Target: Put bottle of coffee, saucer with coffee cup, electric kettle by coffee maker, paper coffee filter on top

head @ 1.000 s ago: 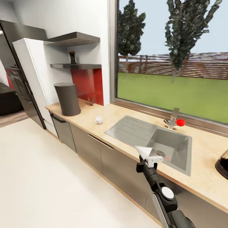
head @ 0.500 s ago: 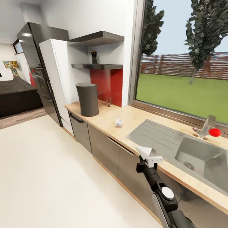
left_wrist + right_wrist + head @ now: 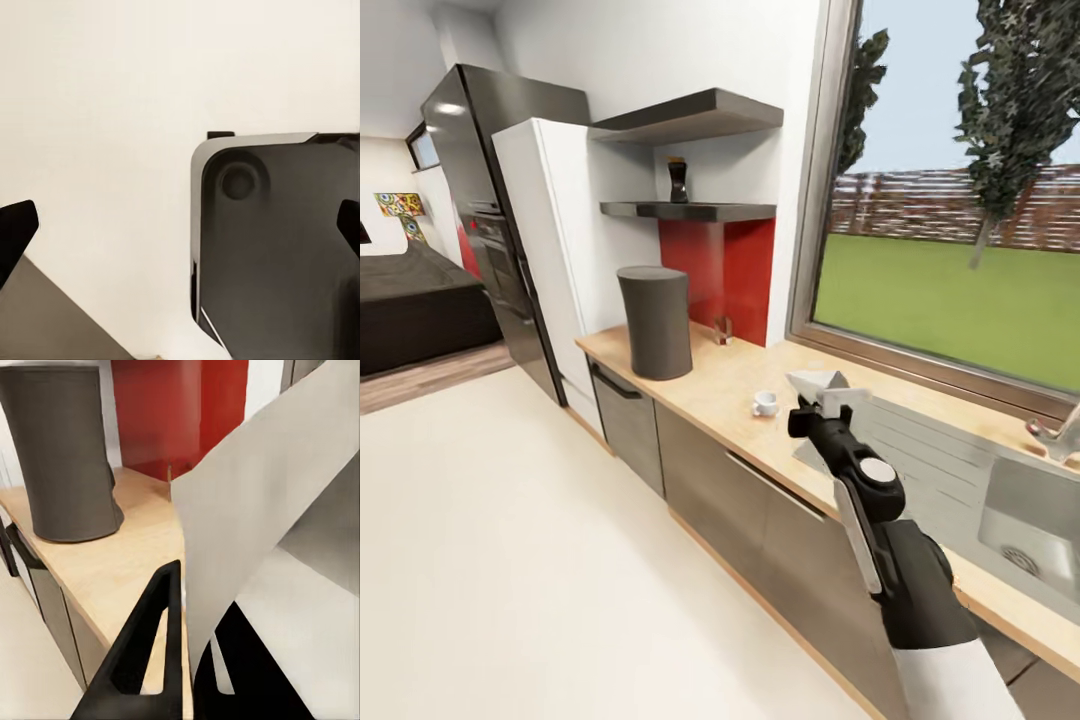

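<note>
White paper shows at the tip of the right hand [image 3: 826,398], right of centre in the head view: the filter [image 3: 812,383] is pinched between its closed fingers, its pointed edge aimed toward the left of the frame. In the right wrist view the filter [image 3: 247,510] spreads as a broad pale sheet from the black fingers [image 3: 146,652] across the right half of the frame.

The left wrist view has the tips of the left hand's fingers [image 3: 15,229] at the left and right edges, spread wide with nothing between them, over pale floor and a dark rounded part of the robot.

Just left of the filter, the cup [image 3: 764,402] stands on the wood-grain surface [image 3: 720,385], which runs from left of centre down to the lower right. The steel sink [image 3: 1020,500] is inset at the right edge.

Further along, left of centre, the maker [image 3: 656,322] stands upright on the surface near its far end, well apart from the cup. In the right wrist view the maker [image 3: 64,454] fills the upper left.

Behind it, a red panel [image 3: 725,275] backs the niche, with a small glass [image 3: 722,330] at its foot. Above, the bottle [image 3: 677,181] stands on the lower shelf [image 3: 690,211], upper centre of the frame.
</note>
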